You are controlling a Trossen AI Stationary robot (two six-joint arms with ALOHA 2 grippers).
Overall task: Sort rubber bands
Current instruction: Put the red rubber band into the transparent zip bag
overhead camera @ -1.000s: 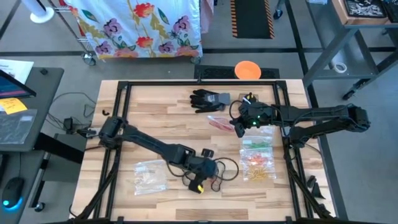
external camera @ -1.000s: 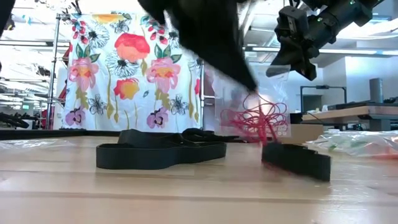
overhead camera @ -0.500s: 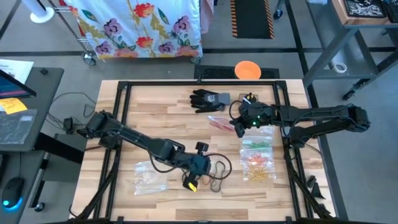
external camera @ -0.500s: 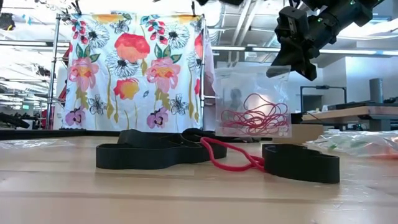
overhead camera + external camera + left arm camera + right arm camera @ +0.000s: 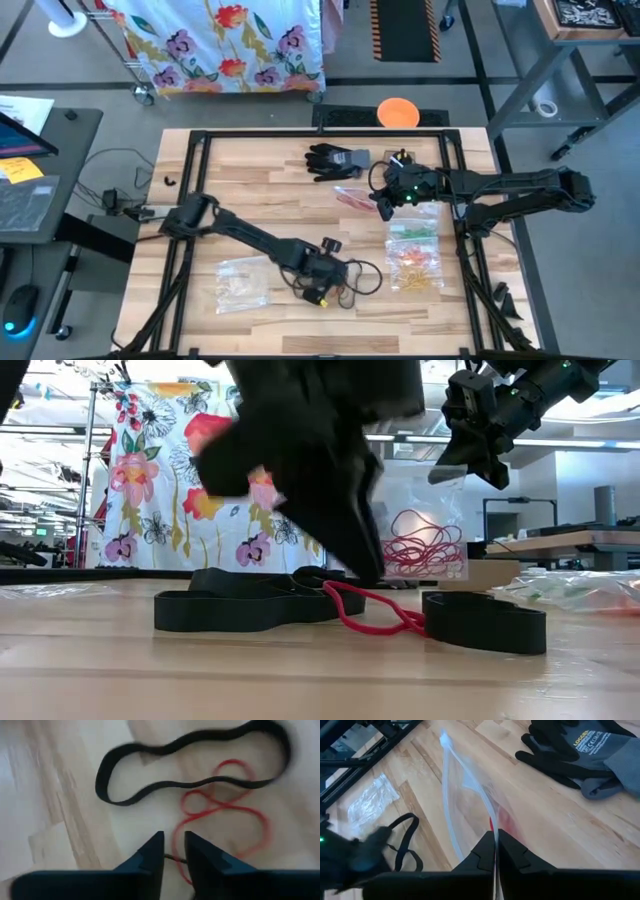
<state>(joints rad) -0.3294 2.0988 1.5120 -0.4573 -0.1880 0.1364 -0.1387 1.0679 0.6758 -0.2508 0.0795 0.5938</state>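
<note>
Since half a second ago, the left hand (image 5: pixel 172 851) has dropped back over the red rubber band (image 5: pixel 227 807), fingers a little apart, grasping nothing. It should straddle one strand, then pinch. The right hand (image 5: pixel 496 851) stays clenched on the clear bag (image 5: pixel 465 785). The low view most clearly shows red bands inside that bag.

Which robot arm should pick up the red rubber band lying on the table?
Probably the left. The left gripper hangs right over the red rubber band, fingers slightly apart. The right gripper is farther off, shut on a clear bag.
</note>
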